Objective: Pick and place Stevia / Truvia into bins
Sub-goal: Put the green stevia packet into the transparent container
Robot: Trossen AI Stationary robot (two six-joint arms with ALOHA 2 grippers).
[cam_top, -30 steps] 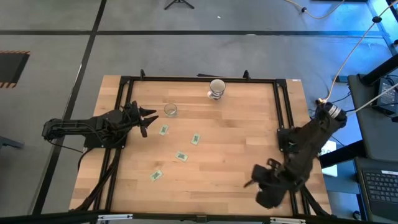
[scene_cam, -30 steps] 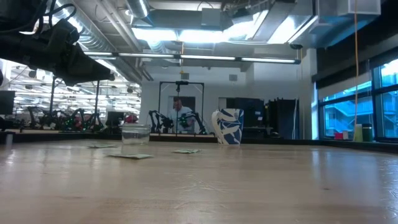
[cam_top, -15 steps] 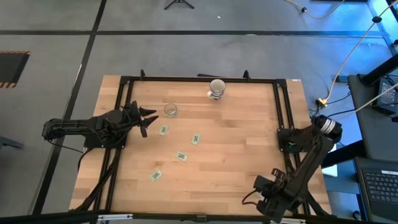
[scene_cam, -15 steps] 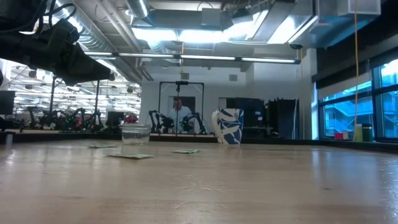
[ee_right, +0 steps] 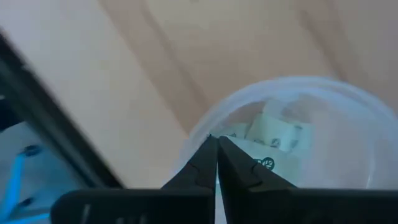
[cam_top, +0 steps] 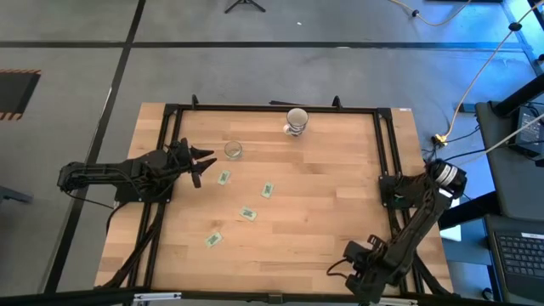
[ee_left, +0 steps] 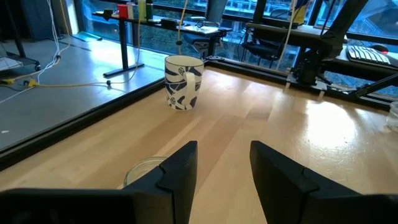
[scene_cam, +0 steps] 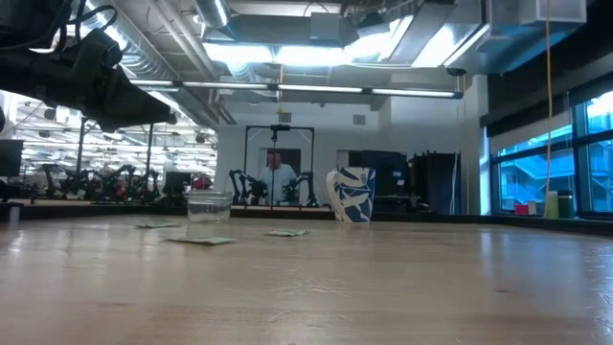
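The right gripper (ee_right: 216,163) hangs above the clear round bin (ee_right: 348,118) at the near right corner of the table (cam_top: 323,212), with its two fingers pressed together and a white sachet between them. Inside the bin lie several white sachets with green print (ee_right: 277,132) — how many, I cannot tell.

Four more sachets lie flat on the wood, left of the middle: one (cam_top: 223,178) just beside the left gripper (cam_top: 204,161), one (cam_top: 267,190) toward the centre, one (cam_top: 247,213) nearer the front, and one (cam_top: 212,240) closest to the front edge.

The left gripper waits at the left side of the table — its fingers (ee_left: 180,171) are spread apart and hold nothing. A small clear cup (cam_top: 233,150) stands near it, and a white mug with blue pattern (cam_top: 297,121) stands at the far edge.
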